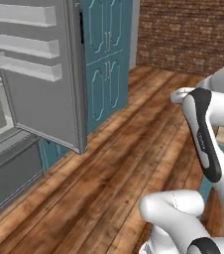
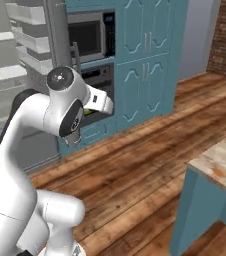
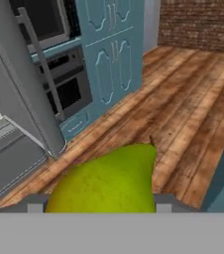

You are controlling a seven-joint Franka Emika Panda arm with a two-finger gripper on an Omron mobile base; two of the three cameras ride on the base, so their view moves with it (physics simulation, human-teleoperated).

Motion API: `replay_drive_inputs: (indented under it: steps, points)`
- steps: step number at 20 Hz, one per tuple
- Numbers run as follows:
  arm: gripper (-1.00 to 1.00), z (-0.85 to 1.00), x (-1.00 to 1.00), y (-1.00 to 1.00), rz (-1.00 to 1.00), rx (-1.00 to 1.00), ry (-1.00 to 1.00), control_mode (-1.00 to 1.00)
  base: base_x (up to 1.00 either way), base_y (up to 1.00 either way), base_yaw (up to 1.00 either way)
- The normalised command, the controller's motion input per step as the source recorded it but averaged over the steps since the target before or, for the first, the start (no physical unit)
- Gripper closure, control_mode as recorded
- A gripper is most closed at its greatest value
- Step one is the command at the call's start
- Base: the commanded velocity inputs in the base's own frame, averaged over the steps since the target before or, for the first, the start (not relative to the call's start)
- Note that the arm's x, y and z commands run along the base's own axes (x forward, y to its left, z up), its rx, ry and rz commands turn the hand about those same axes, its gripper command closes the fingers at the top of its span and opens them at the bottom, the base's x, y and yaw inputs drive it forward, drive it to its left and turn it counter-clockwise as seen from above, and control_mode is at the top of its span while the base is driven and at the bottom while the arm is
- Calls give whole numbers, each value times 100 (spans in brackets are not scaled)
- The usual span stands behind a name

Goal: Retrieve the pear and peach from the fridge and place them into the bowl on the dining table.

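Hand view: the claw [image 3: 100,206] is clamped on the yellow-green roundish pear [image 3: 104,183], held above the wooden floor [image 3: 183,104], with the tall grey fridge [image 3: 15,94] standing open to the left.

No readable text appears, though the views are coarse.

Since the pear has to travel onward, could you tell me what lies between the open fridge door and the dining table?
Bare wooden floor lies between the fridge door and the dining table, as the right base view shows.
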Motion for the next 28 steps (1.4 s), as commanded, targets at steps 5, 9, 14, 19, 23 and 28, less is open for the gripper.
replay_drive_inputs:
  steps: [5,9,14,19,23,28]
  points:
    - [100,0,0,0,0,0,0,100,-73,-19,-61]
    - [100,0,0,0,0,0,0,100,-57,-20,-57]
    - [100,0,0,0,0,0,0,100,-21,-27,-49]
    - [100,0,0,0,0,0,0,100,13,-35,-39]
    - [100,0,0,0,0,0,0,100,34,-59,-29]
    - [100,0,0,0,0,0,0,100,81,-67,-19]
